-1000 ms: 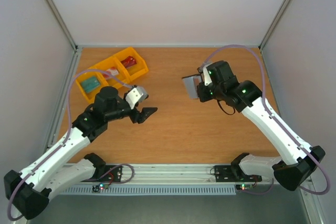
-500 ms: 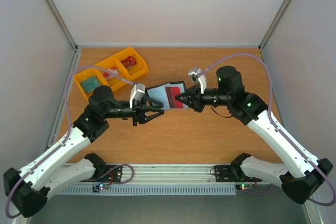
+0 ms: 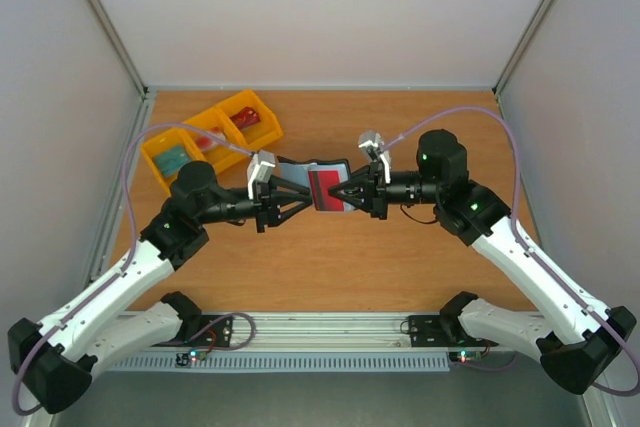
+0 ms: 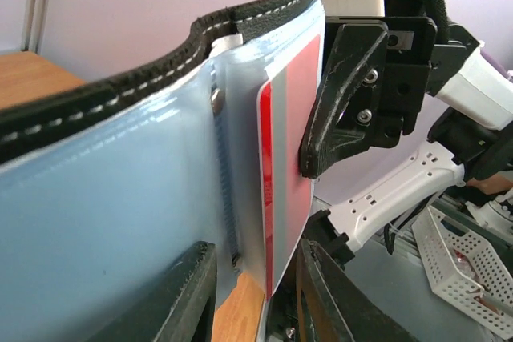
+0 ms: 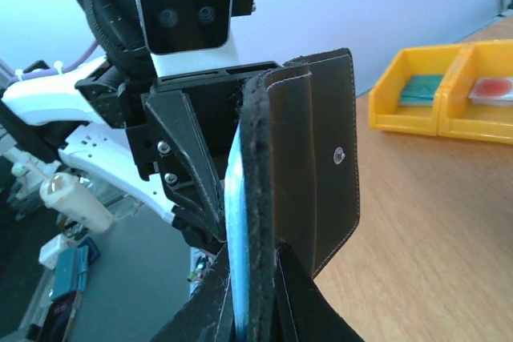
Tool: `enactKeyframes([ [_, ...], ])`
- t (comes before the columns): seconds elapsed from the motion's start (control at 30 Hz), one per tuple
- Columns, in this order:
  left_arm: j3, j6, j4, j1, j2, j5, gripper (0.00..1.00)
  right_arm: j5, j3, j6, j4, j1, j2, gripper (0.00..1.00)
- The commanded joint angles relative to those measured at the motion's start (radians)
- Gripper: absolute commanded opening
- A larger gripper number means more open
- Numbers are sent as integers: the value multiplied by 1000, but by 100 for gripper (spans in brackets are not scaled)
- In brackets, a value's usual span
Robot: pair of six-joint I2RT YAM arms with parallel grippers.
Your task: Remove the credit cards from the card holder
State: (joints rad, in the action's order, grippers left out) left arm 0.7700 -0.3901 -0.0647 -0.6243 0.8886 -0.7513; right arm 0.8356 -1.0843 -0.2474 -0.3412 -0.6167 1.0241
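Obs.: the card holder (image 3: 297, 175) hangs opened out above the wooden table (image 3: 420, 267), held between the two arms at mid-workspace.

- Right gripper (image 5: 255, 266): fingers clamped on the holder's black leather edge, carrying it.
- Left gripper (image 4: 256, 271): fingers straddle the near end of the red credit card (image 4: 290, 158) and the grey-blue lining beside it. They have not pinched yet.

Geometry: the card sits in the half of the holder on the right gripper's side, nearly on edge. One long edge, with rounded corners, is exposed toward the left fingers. Its long axis appears to run away from the arm bases, crosswise to the line joining the grippers.

Judgement: the left arm is placed for the pull. The card should come out sliding back toward the left arm, with the right arm holding steady.
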Motion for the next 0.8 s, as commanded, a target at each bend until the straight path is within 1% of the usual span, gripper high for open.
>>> enactKeyframes([
  [0.0,-9,24,-51,14,-6,-30,30,153,23,14,95,-15,-22,1],
  [0.07,-6,22,-67,13,-2,-39,29,160,30,11,112,-22,-22,1],
  [0.13,-2,30,-88,5,6,-77,26,155,32,10,123,-27,-21,1],
  [0.2,3,38,-91,-9,15,-100,22,164,33,11,137,-30,-17,1],
  [0.27,3,29,-96,-15,24,-99,18,178,32,10,144,-35,-12,1],
  [0.33,4,16,-110,-20,29,-101,18,186,31,7,143,-38,-8,1],
  [0.37,7,15,-113,-22,30,-107,16,189,30,5,142,-39,-7,1],
  [0.4,9,20,-115,-24,30,-113,12,191,30,3,139,-39,-6,1],
  [0.43,11,25,-112,-25,29,-118,5,193,32,0,136,-40,-9,1],
  [0.47,11,31,-107,-25,28,-120,1,193,33,-4,132,-39,-13,1],
  [0.6,0,28,-102,-25,9,-156,0,178,29,-48,76,-40,-40,2],
  [0.67,-9,24,-96,-24,0,-161,0,153,17,-84,17,-38,-45,6],
  [0.77,-17,20,-87,-23,-11,-126,0,150,-5,-117,-55,-37,-30,20],
])
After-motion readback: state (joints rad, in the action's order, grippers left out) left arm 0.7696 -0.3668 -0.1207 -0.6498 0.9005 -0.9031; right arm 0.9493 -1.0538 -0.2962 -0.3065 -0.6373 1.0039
